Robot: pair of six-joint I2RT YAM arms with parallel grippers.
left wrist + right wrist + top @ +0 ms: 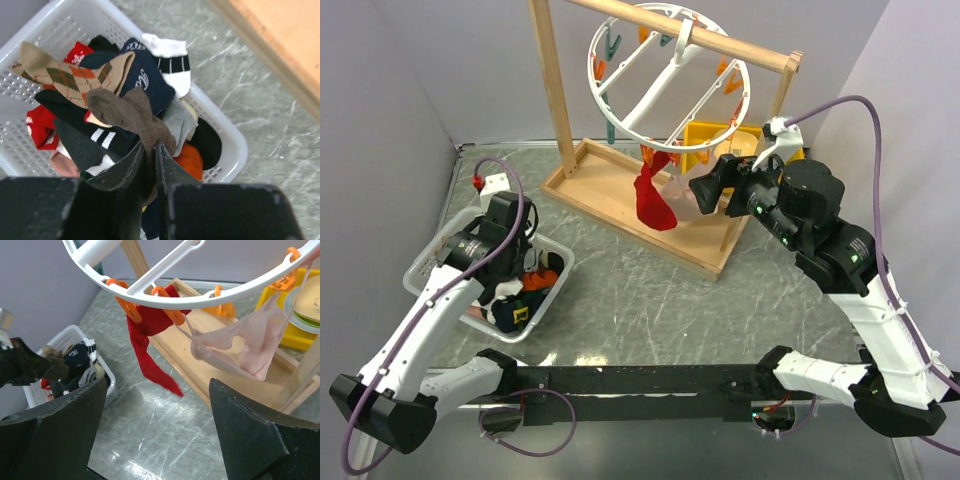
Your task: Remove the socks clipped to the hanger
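counter [650, 300]: grey, marbled, carries rack and basket.
rack [548, 90]: wooden, with the hanger hooked on its top bar.
hanger [210, 302]: white ring; red sock [145, 340] and pink sock [255, 345] hang clipped to it, above the rack's base.
basket [20, 150]: white, at left, heaped with socks [145, 80].
right claw [157, 382]: wide open, empty, facing the clipped pair.
left claw [152, 155]: over basket, nearly closed, pinching brown sock [130, 112].

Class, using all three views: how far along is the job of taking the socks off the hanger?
Done: a pile of socks lies in the white basket. In hand: the left hand pinches a brown sock above that basket; the right hand is open, facing the hanger. Left: a red sock and a pale pink sock hang from orange clips.
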